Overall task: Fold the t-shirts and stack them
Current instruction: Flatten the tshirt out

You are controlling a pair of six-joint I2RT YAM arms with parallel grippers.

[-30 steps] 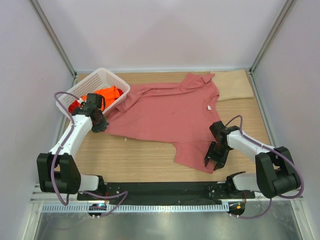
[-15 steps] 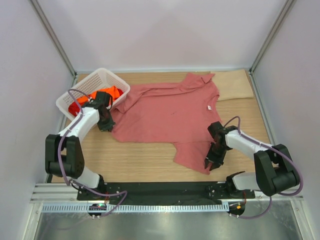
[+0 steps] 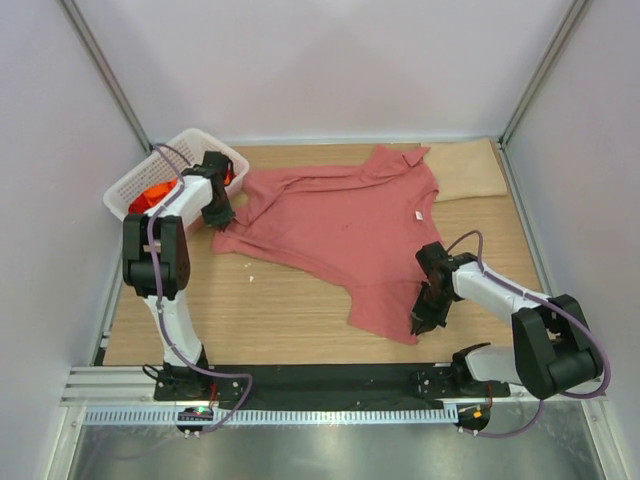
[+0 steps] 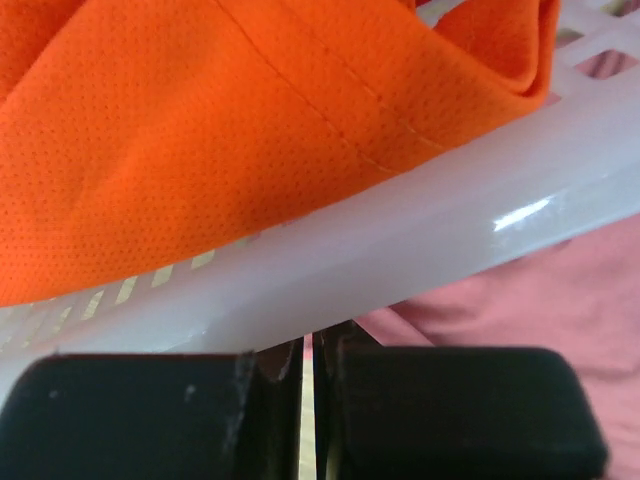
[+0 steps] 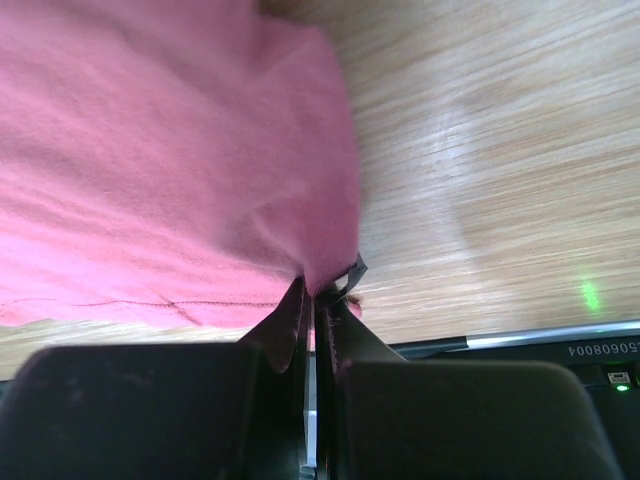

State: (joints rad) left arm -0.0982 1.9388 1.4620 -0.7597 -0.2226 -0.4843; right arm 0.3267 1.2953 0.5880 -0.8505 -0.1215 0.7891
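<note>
Salmon-pink t-shirt (image 3: 340, 225) lies rumpled on the table (image 3: 250, 320); left gripper (image 3: 221, 218) pinches its left corner, right gripper (image 3: 421, 324) its near hem.

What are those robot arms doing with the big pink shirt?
They are folding t-shirts. The pink shirt lies spread on the table. The right claw is pinching its near corner. The left claw is shut at its far-left edge, beside the white basket holding an orange shirt. Nothing is stacked yet.
</note>
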